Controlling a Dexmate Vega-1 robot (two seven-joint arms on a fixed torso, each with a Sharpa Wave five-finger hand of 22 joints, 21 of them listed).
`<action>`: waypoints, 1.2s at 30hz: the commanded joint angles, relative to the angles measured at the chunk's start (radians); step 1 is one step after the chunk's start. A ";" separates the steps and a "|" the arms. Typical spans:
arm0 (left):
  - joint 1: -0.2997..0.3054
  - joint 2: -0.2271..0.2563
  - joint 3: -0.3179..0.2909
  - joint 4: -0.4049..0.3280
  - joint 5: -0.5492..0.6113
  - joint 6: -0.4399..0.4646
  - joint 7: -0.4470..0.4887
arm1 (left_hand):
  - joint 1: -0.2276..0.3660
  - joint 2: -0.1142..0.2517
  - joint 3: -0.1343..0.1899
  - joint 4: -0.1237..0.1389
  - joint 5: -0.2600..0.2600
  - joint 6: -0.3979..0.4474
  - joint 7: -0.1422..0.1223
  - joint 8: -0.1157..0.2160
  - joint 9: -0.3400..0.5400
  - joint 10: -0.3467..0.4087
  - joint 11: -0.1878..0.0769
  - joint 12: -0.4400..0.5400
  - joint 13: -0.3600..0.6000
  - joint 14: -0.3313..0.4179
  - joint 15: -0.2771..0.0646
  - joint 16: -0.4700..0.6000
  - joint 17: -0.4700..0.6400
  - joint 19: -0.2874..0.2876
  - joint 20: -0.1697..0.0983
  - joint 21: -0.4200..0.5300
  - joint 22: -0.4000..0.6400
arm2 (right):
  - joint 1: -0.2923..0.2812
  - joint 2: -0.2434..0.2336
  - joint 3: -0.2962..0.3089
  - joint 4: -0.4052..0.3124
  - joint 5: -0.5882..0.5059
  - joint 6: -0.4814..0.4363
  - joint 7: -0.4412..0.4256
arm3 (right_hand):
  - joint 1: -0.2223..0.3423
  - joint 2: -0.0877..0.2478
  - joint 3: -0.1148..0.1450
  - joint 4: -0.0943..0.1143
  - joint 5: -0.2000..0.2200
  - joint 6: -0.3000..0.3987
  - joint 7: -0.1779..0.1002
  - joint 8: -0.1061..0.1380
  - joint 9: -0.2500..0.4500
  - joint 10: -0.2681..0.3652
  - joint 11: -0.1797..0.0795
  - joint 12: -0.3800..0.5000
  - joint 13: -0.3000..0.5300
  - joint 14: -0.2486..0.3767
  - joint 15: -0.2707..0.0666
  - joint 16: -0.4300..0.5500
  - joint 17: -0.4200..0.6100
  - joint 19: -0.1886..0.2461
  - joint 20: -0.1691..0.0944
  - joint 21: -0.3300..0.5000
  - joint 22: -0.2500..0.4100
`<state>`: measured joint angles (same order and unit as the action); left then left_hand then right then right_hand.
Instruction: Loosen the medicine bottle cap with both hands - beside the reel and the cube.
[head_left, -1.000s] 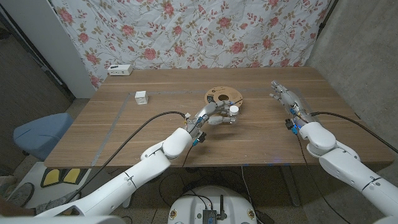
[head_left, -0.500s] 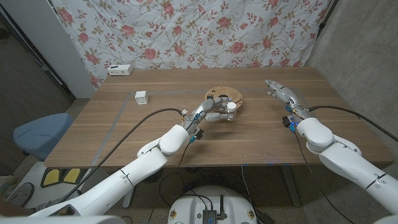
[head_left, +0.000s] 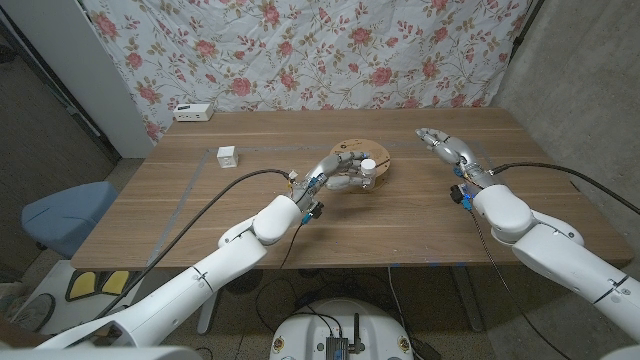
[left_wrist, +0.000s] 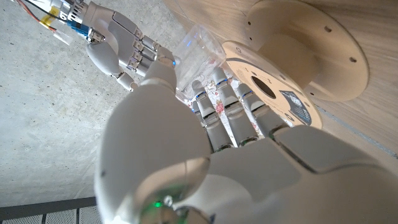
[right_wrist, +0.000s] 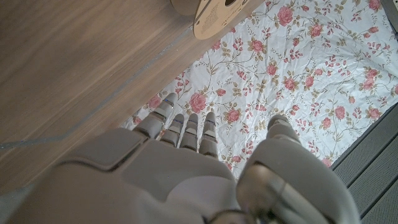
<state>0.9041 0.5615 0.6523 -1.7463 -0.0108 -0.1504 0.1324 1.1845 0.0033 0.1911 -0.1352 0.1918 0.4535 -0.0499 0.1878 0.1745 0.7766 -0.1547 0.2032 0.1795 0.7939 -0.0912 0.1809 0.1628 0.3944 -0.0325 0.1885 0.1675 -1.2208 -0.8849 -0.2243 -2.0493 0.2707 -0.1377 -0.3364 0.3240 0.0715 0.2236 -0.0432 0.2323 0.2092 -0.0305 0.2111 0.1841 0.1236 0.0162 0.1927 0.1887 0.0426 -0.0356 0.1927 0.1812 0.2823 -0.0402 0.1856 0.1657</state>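
Gripping medicine bottle (head_left: 366, 176) just in front of reel (head_left: 359, 158), left robot hand (head_left: 343, 173) is wrapped round clear body, judged as bracing it for cap (head_left: 369, 165) to be twisted. Right robot hand (head_left: 443, 143) is held apart, fingers spread, nothing gripped. Bottle contents cannot be told. Cube (head_left: 228, 157) sits well apart on bench (head_left: 240, 215).

You're working on a matt, wood-grained table (head_left: 200, 200). Your left hand (head_left: 343, 170) (silver-grey fingers and palm) grips a clear plastic medicine bottle (head_left: 366, 176) beside the matt, cardboard-looking reel (head_left: 352, 154). The backdrop (head_left: 300, 50) is creased floral cloth.
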 joint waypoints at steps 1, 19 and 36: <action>-0.038 -0.027 0.005 0.074 0.002 -0.050 -0.003 | 0.002 0.014 0.003 0.005 -0.006 0.008 0.000 -0.004 0.003 0.015 0.000 0.000 0.003 0.011 -0.124 -0.003 -0.001 0.003 -0.003 -0.002 0.000 | 0.011 -0.026 -0.008 -0.094 -0.053 -0.112 -0.018 | 0.016 0.000 0.006 -0.010 -0.005 0.015 0.000 0.005 0.003 -0.001 -0.004 0.003 0.002 -0.002 0.007 -0.002 0.003 0.010 -0.028 0.004 0.001; -0.077 -0.071 0.019 0.154 0.007 -0.079 0.006 | 0.001 0.022 0.012 0.005 -0.006 0.011 0.006 -0.004 0.003 0.030 0.001 0.002 0.003 0.021 -0.123 -0.005 -0.002 0.003 -0.008 -0.002 0.000 | 0.057 -0.052 -0.038 -0.153 -0.118 -0.186 0.010 | 0.052 -0.004 0.016 -0.045 -0.023 0.033 -0.012 0.003 0.005 -0.015 -0.012 0.000 0.003 -0.017 0.023 -0.004 0.004 -0.010 0.010 -0.002 0.002; -0.141 -0.107 0.041 0.262 0.013 -0.137 -0.015 | 0.000 0.018 0.015 0.001 -0.008 0.015 -0.003 -0.004 0.003 0.040 -0.002 0.003 0.003 0.028 -0.125 -0.006 -0.002 0.004 -0.018 -0.002 -0.001 | 0.154 -0.107 -0.098 -0.209 -0.198 -0.283 0.102 | 0.110 -0.016 0.034 -0.096 -0.033 0.042 -0.010 0.001 0.007 -0.010 0.024 0.005 0.005 -0.003 0.043 0.003 0.004 -0.001 0.044 0.003 0.003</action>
<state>0.8017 0.4766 0.6809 -1.5476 0.0005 -0.2517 0.1338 1.1819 0.0219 0.2014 -0.1306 0.1843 0.4610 -0.0502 0.1878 0.1745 0.8048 -0.1589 0.1999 0.1795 0.8116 -0.0948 0.1772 0.1583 0.3982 -0.0361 0.1885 0.1675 -1.1257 -0.9508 -0.2876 -2.2100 0.1186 -0.3388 -0.2941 0.4200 0.0583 0.2527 -0.1300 0.1981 0.2397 -0.0431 0.2110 0.1887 0.1106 0.0292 0.1926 0.1885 0.0355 -0.0034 0.1879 0.1840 0.2788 -0.0009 0.1856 0.1653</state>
